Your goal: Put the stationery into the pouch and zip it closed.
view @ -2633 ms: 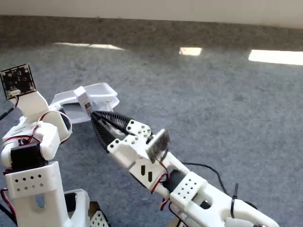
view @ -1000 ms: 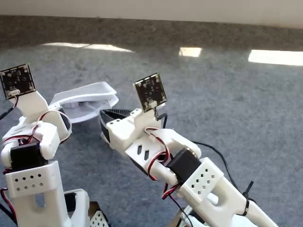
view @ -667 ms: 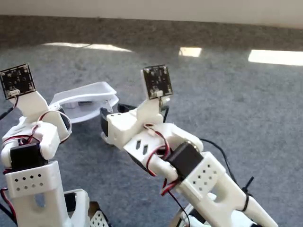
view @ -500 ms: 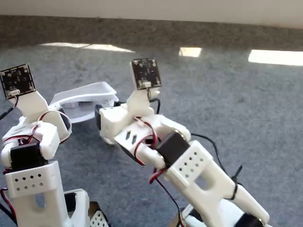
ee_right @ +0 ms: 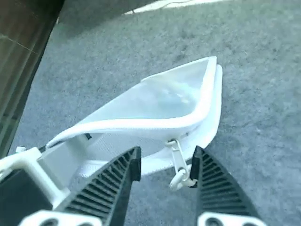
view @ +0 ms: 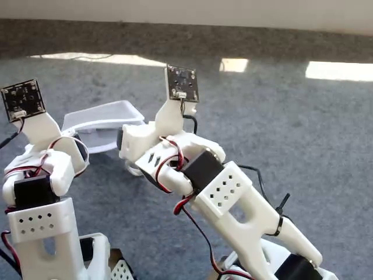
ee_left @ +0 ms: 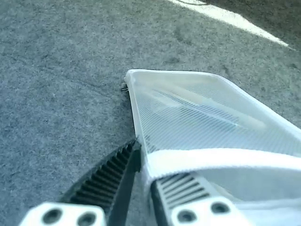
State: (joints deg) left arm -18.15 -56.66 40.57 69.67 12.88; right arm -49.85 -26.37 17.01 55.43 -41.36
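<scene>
A white mesh pouch (view: 100,118) lies on the grey carpet with its mouth open. In the left wrist view my left gripper (ee_left: 141,157) is shut on the pouch's (ee_left: 202,122) white rim, and a pale pen-like item (ee_left: 207,109) shows through the mesh. In the right wrist view my right gripper (ee_right: 167,157) is open at the near edge of the pouch (ee_right: 160,101). The zipper pull (ee_right: 178,165) hangs between its fingers, closer to one of them. In the high view the right arm's wrist (view: 154,151) covers its fingers beside the pouch.
Grey carpet (view: 280,116) spreads all around, with bright patches of light (view: 338,70) at the back. The left arm's base (view: 41,233) stands at the near left. The right arm's long link (view: 245,210) runs from the near right toward the pouch.
The right gripper earlier held a small white item over the pouch and no longer has it. Its wrist has rolled upright and shifted left, down to the pouch's near edge.
</scene>
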